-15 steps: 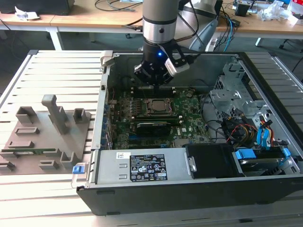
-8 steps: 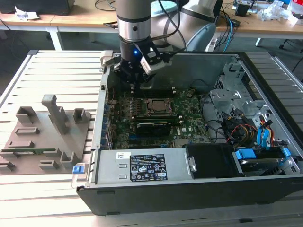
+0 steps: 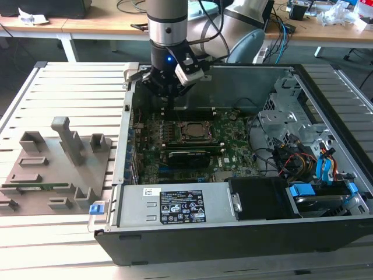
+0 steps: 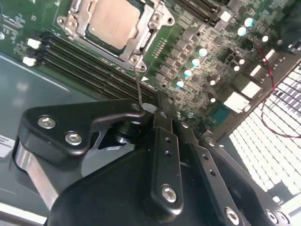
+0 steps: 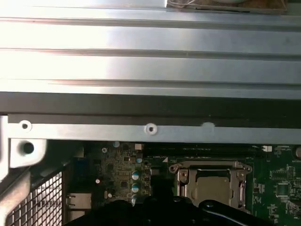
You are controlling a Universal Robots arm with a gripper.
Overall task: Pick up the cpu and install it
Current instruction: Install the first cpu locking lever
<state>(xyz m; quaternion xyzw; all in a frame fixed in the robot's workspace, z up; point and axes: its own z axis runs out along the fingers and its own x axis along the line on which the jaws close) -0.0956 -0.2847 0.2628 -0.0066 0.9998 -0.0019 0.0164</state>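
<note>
The cpu point(image 3: 194, 131), a flat square chip with a silvery top, lies inside the silvery socket frame point(image 3: 193, 142) on the green motherboard of the open computer case. Both wrist views look down on the cpu point(image 4: 113, 21) point(image 5: 212, 184) seated in that frame. My gripper point(image 3: 165, 98) hangs over the back left part of the board, above and behind the socket as the exterior view shows it. Its black fingers point(image 4: 162, 136) stand together with nothing between them. A thin metal lever point(image 4: 138, 87) rises from the socket's corner up to the fingertips.
The case point(image 3: 175, 239) lies open on a slatted metal table, its metal wall point(image 5: 150, 70) close behind the gripper. Memory slots point(image 4: 80, 59), a drive cage point(image 3: 288, 105) and loose cables point(image 3: 291, 157) surround the socket. Grey plastic blocks point(image 3: 70, 140) stand at the exterior view's left.
</note>
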